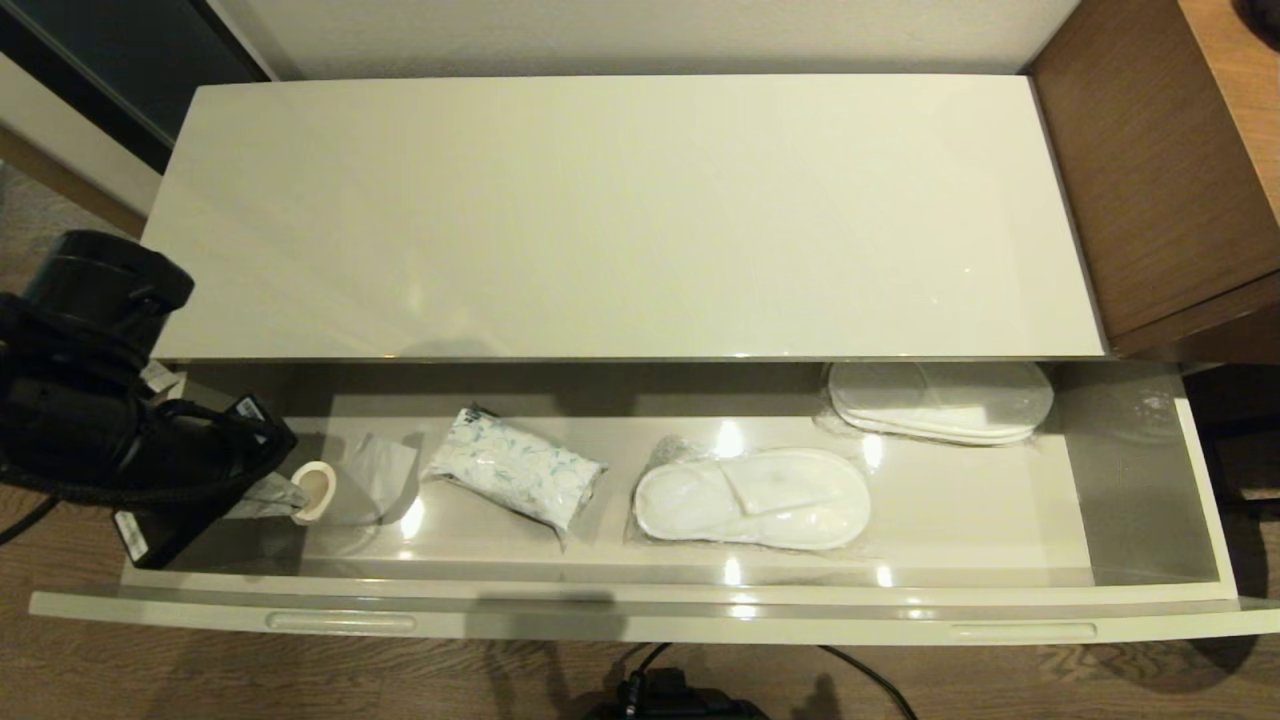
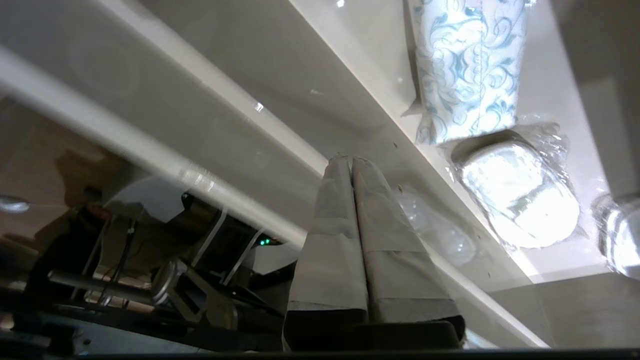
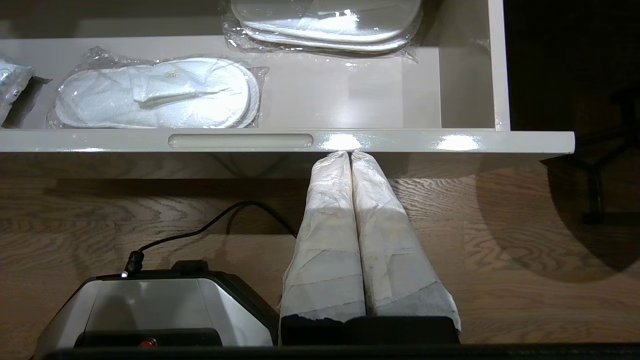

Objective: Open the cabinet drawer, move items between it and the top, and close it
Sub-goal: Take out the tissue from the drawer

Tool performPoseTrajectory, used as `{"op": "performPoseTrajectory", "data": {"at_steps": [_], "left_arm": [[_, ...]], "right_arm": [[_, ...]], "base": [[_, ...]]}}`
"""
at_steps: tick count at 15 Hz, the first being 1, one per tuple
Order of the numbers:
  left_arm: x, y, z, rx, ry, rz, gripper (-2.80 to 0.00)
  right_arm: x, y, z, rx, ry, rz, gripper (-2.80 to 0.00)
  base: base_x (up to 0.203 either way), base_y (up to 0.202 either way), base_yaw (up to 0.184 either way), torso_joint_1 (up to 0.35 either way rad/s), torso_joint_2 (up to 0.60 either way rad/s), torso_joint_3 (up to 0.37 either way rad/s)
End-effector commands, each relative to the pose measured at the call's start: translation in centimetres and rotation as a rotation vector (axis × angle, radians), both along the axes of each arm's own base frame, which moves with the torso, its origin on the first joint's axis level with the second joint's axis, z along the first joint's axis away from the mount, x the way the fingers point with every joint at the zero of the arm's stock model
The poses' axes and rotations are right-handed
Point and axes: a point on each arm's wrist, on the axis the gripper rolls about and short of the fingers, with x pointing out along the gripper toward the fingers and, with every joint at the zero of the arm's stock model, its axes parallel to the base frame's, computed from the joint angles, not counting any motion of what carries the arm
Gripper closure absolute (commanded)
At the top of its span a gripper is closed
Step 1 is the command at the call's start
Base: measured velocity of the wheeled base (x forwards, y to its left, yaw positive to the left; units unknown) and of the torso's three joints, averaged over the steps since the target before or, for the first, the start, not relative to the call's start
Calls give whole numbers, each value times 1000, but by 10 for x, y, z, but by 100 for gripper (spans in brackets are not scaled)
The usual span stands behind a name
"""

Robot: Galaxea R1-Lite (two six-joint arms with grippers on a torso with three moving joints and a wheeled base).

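The cabinet drawer [image 1: 980,520] stands pulled out, its cream front [image 1: 640,622] nearest me. The tissue pack [image 1: 515,480], white with blue swirls, lies on the drawer floor left of centre. My left gripper [image 1: 315,492] is inside the drawer's left end, shut and empty, a short way left of the pack. The left wrist view shows its closed tips [image 2: 348,161] above the drawer floor with the tissue pack [image 2: 467,70] ahead. My right gripper [image 3: 348,155] is shut and empty, held high, back from the drawer front [image 3: 425,141]. The cream top [image 1: 630,215] is bare.
Two wrapped pairs of white slippers lie in the drawer, one in the middle [image 1: 752,497], one at the back right [image 1: 940,400]. Brown wood furniture [image 1: 1150,170] borders the cabinet's right. The robot base [image 3: 150,305] and a cable sit on the floor below the drawer.
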Motion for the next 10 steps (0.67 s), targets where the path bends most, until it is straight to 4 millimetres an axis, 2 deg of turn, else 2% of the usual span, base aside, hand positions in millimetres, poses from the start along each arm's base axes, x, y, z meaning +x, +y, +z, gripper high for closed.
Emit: {"op": "performPoseTrajectory", "data": {"at_steps": [1,5,8,10], "left_arm": [[17,-1,-12,-4,51,1,-280],[37,-7,-20,-59,54,63,-280],[35,-9,-25,-175,-29,-14,-280],[41,-10,-28,-195,-94,-27,-280]], "right_arm": [[0,0,0,-1,3,0,0],[0,0,0,-1,3,0,0],[0,0,0,1,2,2,0],[0,0,0,-1,3,0,0]], "base": [[0,0,0,0,0,0],[0,0,0,0,0,0],[0,0,0,0,0,0],[0,0,0,0,0,0]]}}
